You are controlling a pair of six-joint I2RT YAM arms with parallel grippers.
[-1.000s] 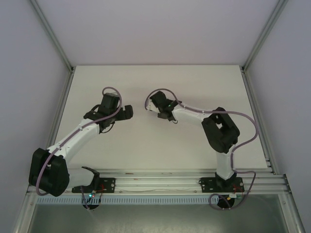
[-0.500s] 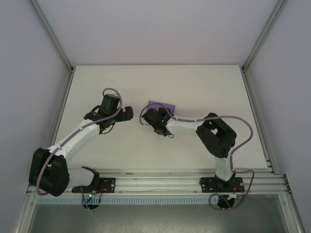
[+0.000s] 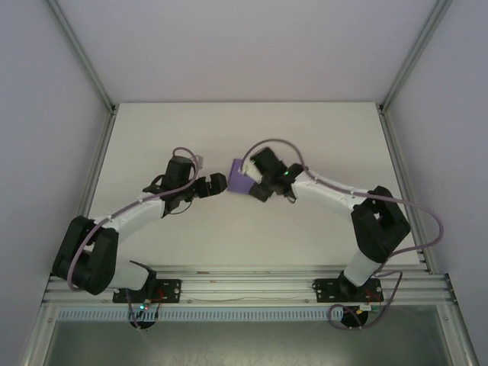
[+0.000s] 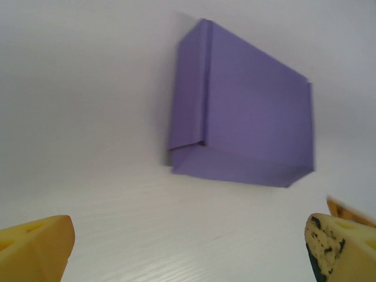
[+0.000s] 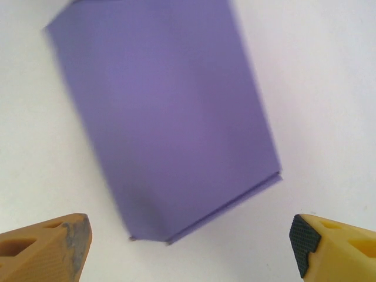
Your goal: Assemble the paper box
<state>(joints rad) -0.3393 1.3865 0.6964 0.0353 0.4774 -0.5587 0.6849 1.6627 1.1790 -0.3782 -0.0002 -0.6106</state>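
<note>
Purple paper box [image 3: 239, 183] sits between the left gripper [image 3: 216, 185] and right gripper [image 3: 258, 189], both spread empty, so I'd pinch opposite walls gently, or the thin card may buckle.

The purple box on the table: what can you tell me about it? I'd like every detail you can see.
The paper box is a small flat cuboid of thin matte purple card, folded up, with a flap's edge forming a seam along one side. It lies on a broad face on the white table, between the left gripper and the right gripper. Both stand open, and neither touches it.
</note>
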